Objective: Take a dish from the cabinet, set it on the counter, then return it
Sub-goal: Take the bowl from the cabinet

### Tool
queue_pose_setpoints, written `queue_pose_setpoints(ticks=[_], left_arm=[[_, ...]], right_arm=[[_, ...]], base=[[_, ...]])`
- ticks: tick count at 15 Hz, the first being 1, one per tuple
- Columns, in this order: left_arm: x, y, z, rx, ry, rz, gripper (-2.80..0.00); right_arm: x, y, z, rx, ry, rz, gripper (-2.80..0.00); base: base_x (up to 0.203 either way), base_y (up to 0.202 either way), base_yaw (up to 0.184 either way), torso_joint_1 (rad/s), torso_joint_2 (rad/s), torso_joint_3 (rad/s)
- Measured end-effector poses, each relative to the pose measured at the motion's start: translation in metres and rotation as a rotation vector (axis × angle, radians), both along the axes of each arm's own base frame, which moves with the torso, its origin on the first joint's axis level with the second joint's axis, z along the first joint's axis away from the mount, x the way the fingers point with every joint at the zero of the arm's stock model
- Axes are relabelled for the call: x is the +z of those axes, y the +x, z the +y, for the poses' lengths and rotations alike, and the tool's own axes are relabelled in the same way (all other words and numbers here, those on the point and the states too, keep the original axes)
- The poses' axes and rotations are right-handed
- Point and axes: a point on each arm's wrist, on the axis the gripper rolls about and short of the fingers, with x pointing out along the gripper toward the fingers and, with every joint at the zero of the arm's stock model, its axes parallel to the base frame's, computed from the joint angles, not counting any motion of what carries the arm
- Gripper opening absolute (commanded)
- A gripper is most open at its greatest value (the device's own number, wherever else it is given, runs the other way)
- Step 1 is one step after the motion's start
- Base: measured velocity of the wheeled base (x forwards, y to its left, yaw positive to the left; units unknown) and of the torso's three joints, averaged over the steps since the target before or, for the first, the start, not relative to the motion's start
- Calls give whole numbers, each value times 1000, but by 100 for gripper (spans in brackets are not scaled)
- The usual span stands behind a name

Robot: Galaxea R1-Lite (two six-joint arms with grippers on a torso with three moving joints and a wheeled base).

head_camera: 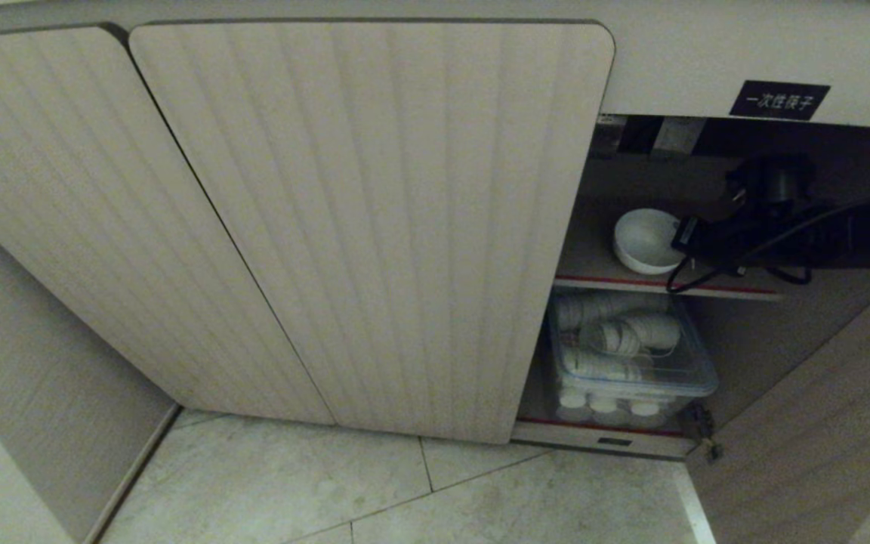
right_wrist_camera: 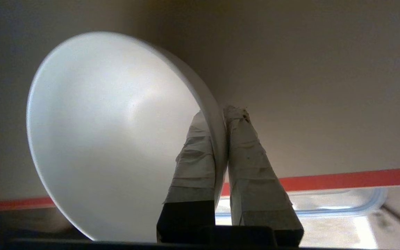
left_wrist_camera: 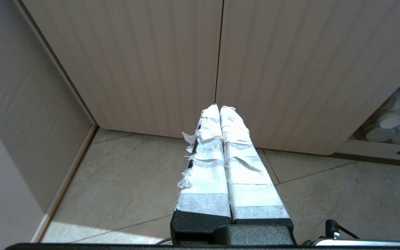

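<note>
The dish (head_camera: 645,239) is a plain white bowl on the upper, red-edged shelf (head_camera: 707,288) of the open cabinet (head_camera: 374,227) at the right of the head view. My right gripper (right_wrist_camera: 219,116) reaches into that compartment and is shut on the dish's (right_wrist_camera: 113,135) rim, one taped finger inside the bowl and one outside. In the head view the black right arm (head_camera: 805,227) comes in from the right. My left gripper (left_wrist_camera: 219,108) hangs parked over the floor before the closed doors, shut and empty. The counter is out of view.
A clear plastic box (head_camera: 627,359) of white cups fills the lower shelf under the dish. The open door (head_camera: 820,423) stands at the right. A black label (head_camera: 779,100) sits above the opening. Pale floor tiles (head_camera: 405,491) lie in front, with a wall panel (head_camera: 20,393) at the left.
</note>
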Motion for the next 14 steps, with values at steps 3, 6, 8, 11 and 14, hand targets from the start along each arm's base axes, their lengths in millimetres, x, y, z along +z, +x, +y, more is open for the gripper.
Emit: queue_pose_setpoints(ticks=[3, 6, 8, 11, 14], left_arm=[[0, 0, 0, 0, 0, 0, -280], [0, 0, 0, 0, 0, 0, -280], [0, 0, 0, 0, 0, 0, -280], [0, 0, 0, 0, 0, 0, -280], [0, 0, 0, 0, 0, 0, -280]], right_arm=[[3, 0, 0, -12, 31, 6, -280], [4, -1, 0, -14, 38, 15, -280], [3, -2, 0, -15, 39, 33, -280], [1, -6, 0, -16, 37, 55, -280], [3, -11, 0, -15, 38, 57, -280]], base=[[0, 0, 0, 0, 0, 0], [0, 0, 0, 0, 0, 0], [0, 0, 0, 0, 0, 0], [0, 0, 0, 0, 0, 0], [0, 0, 0, 0, 0, 0]])
